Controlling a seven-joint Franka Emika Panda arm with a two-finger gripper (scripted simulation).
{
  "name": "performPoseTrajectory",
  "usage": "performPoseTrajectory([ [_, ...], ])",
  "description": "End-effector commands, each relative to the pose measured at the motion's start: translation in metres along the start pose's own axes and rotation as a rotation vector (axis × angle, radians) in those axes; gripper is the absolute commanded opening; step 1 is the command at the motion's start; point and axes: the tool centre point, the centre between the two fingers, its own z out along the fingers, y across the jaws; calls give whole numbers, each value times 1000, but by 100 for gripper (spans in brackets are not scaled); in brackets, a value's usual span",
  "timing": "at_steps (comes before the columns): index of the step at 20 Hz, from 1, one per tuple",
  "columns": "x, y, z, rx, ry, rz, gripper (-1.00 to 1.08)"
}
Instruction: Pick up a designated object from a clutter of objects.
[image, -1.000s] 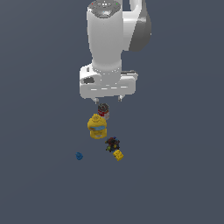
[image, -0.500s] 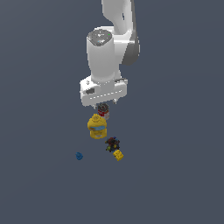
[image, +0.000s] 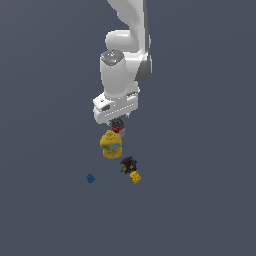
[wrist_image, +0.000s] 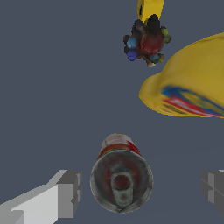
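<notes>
Since the earlier frames the arm has been swung toward the exterior view's left and lowered, so that the gripper (image: 118, 119) is now brought down directly over the can (image: 118, 127), while the objects themselves are seen unmoved. Taken from the exterior view's left, the tiny blue piece (image: 90, 178) is found well apart from the can, lower in the picture; next the yellow container (image: 111, 144) is set just beside the can, apparently touching or nearly so; the can itself is placed straight beneath the hand; the dark multicoloured lump (image: 128, 164) and the small yellow block (image: 135, 177), close together, are found beyond the yellow container from the can. In the wrist view the can (wrist_image: 121, 178) is seen end-on, its grey metal top faced toward the camera, so its long axis is judged upright and in line with the approach. The fingers (wrist_image: 70, 193) are spread wide, one on each side of the can, with clear gaps and nothing gripped. The yellow container (wrist_image: 188, 85) lies outside the gap between the fingers. Whether anything is inside the yellow container cannot be told.
</notes>
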Motion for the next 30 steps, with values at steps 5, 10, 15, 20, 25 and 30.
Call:
performPoseTrajectory([
  [5,-20,-7,18,-3,3,-78,100],
  [10,-26,-9,24,-4,4,-103,100],
  [15,-26,-9,25,-3,3,-101,100],
  [20,-27,-9,35,-4,3,-102,100],
  [25,-27,-10,54,-4,3,-103,100],
  [30,-28,-10,70,-5,3,-104,100],
])
